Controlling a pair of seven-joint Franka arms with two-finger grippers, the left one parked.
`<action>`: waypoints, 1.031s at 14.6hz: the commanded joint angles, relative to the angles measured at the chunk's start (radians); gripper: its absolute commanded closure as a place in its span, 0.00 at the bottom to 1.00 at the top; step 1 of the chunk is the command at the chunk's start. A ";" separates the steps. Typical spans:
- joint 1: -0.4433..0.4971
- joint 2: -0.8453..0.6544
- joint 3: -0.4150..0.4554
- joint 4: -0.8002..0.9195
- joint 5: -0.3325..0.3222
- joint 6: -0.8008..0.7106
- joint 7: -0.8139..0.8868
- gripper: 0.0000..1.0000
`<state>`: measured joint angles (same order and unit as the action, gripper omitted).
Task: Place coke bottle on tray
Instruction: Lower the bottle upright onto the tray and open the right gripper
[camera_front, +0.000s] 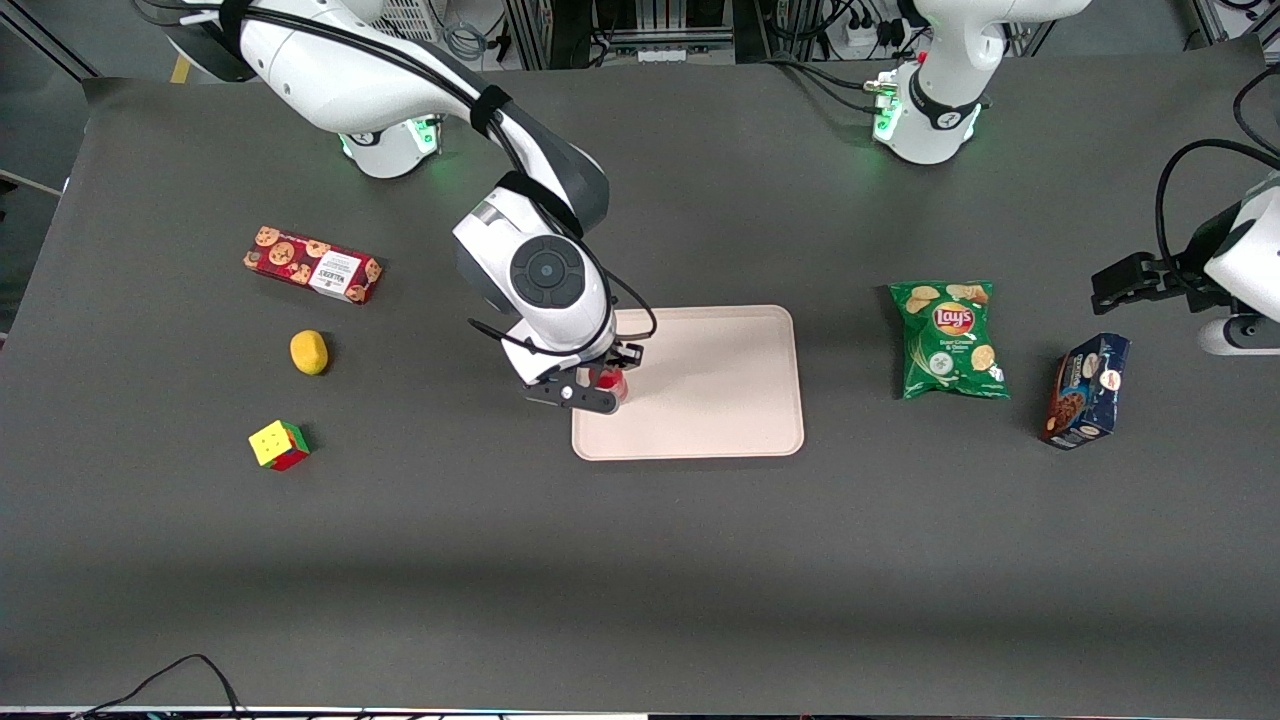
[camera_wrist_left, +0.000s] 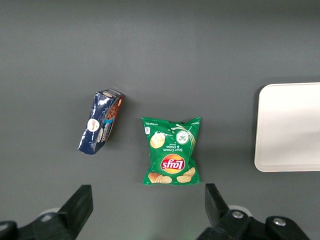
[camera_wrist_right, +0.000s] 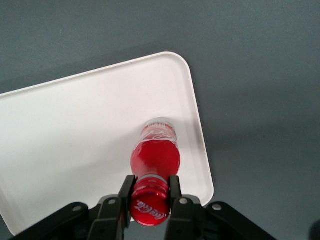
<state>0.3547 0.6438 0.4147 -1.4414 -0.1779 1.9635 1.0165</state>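
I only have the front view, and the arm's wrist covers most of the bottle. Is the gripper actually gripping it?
Observer: Yes. In the wrist view the gripper is shut on the coke bottle, with a finger at each side of the neck under the red cap.
Operator: Is the bottle over the tray?
Observer: Yes. Its clear base shows against the tray, inside the rim and near a rounded corner.
Operator: Upright?
Observer: It looks upright, cap toward the wrist camera. Whether the base touches the tray, I cannot tell.
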 joint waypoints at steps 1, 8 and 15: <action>0.000 -0.003 0.012 -0.013 -0.032 0.025 0.037 0.61; -0.009 -0.022 0.013 -0.017 -0.043 0.025 0.037 0.00; -0.138 -0.323 -0.025 -0.213 0.062 0.018 -0.224 0.00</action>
<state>0.2772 0.5054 0.4187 -1.5079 -0.1869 1.9789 0.9322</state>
